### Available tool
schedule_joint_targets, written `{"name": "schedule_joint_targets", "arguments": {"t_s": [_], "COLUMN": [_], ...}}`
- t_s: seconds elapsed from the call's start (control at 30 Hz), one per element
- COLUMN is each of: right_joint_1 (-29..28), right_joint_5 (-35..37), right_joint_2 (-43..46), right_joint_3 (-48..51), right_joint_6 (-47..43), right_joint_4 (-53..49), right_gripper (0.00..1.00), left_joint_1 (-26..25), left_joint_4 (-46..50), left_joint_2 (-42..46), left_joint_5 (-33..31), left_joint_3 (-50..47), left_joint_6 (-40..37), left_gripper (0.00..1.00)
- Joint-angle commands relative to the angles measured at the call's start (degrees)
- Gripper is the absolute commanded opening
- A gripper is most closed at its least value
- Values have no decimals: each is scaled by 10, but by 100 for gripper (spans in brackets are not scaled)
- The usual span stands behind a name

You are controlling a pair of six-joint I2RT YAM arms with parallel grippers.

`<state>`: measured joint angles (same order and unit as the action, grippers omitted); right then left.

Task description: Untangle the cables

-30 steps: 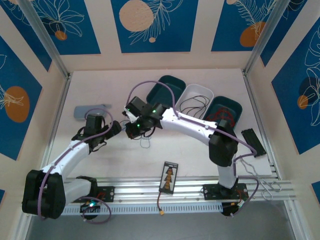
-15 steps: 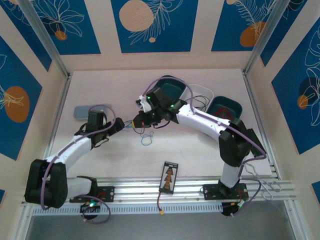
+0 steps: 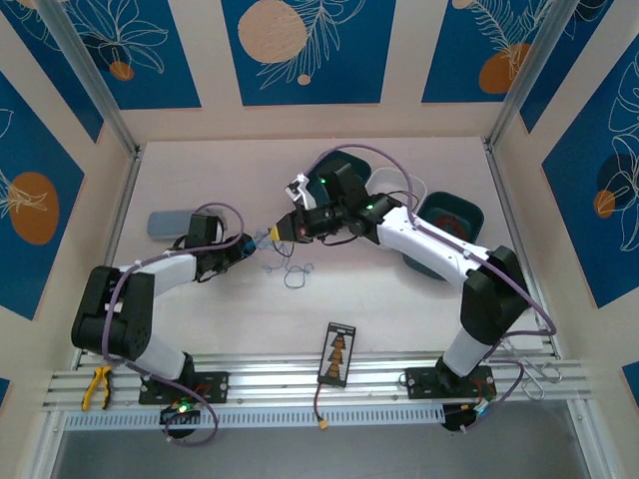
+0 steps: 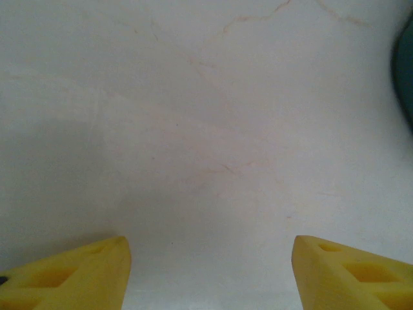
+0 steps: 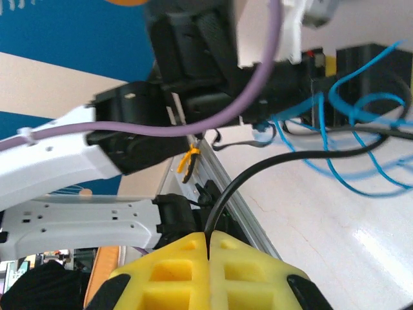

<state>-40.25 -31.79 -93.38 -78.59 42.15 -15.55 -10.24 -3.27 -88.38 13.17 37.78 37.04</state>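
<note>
The cables [image 3: 281, 255] lie as thin blue and black wires on the table between my two grippers, with a small loop [image 3: 293, 275] trailing toward the front. My right gripper [image 3: 286, 229] [image 5: 210, 236] is shut on a black cable [image 5: 284, 165], which arcs away toward tangled blue cable loops [image 5: 352, 169]. My left gripper [image 3: 249, 245] [image 4: 210, 247] sits at the left end of the bunch. Its yellow fingers [image 4: 77, 271] stand wide open over bare table with nothing between them.
At the back stand a teal tray [image 3: 351, 166], a white tray [image 3: 411, 186] and a second teal tray [image 3: 461, 212] holding red wires. A grey flat object [image 3: 168, 222] lies at the left. A printed card [image 3: 339, 352] and yellow pliers [image 3: 97, 386] lie near the front rail.
The right gripper has moved right and toward the back with the black cable, drawing the wires out. The left arm has swung lower and slightly to the right.
</note>
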Motion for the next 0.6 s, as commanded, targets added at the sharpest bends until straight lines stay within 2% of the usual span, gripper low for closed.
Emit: {"name": "schedule_joint_targets", "arguments": {"t_s": [0.0,0.1,0.27,0.57], "right_joint_1": [13,20,26,24], "right_joint_5": [-19,5,32,31], "right_joint_2": [35,52,54,21], "right_joint_3": [2,2,3,-6], "right_joint_6": [3,-1,3,15], "right_joint_4": [-3,-22,-45,-55], "right_gripper": [0,0,0,0], "left_joint_1": [7,7,7,1], "left_joint_4": [-27,-37,-68,-75], "left_joint_2": [-11,-2,62,219], "left_joint_5": [23,21,20,26], "left_joint_3": [7,-5,-41,-68], "left_joint_6": [-4,-4,-3,5], "left_gripper": [63,62,64,77]}}
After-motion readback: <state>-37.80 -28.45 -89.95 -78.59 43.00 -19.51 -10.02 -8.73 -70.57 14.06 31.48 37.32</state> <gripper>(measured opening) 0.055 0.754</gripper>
